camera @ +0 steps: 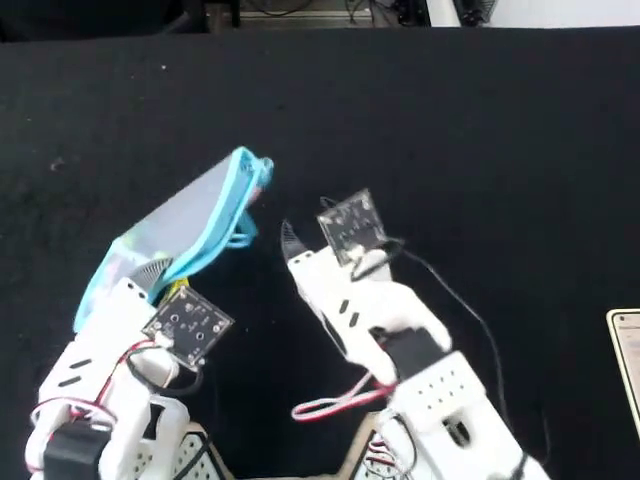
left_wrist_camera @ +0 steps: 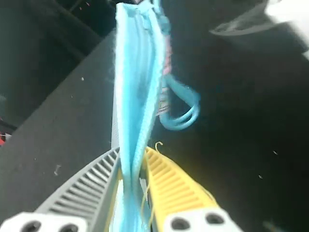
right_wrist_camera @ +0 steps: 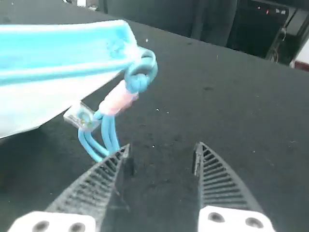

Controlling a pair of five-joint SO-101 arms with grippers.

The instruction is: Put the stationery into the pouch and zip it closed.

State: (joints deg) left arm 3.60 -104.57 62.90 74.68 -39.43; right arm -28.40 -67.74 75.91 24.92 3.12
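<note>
Pouch (camera: 190, 225) front and centre: light blue, held at a slant over the black table (camera: 450, 120), its long edge running from lower left up toward the middle in the high view. And the left gripper (camera: 165, 282) has it, clamped hard on the near end. From the left wrist camera, the grey finger (left_wrist_camera: 87, 188) and the yellow finger (left_wrist_camera: 169, 188) press in from either side, with nothing but blue fabric between them. That arm sits low at the table's near left corner, wrist angled up along the pouch's length.

Over to the right arm, rising from the near middle of the table and leaning leftward. The right gripper (camera: 298, 250) is partly open with nothing in it — two black ribbed fingers (right_wrist_camera: 91, 188) aimed mostly forward, well above the tabletop just beside the pouch's far end.

Hanging there is the blue cord loop (right_wrist_camera: 99, 137), dangling off the pouch's far corner. It has a small metal tab (right_wrist_camera: 79, 117) and a pinkish sleeve (right_wrist_camera: 118, 101) where the cord gathers. The bottom of that loop sits right at the tip of one black finger — whether it touches, I cannot tell. The other finger stands over bare tabletop, apart from the cord.

Off at the table's right edge lies a pale-edged phone (camera: 628, 360), well apart from both arms.
</note>
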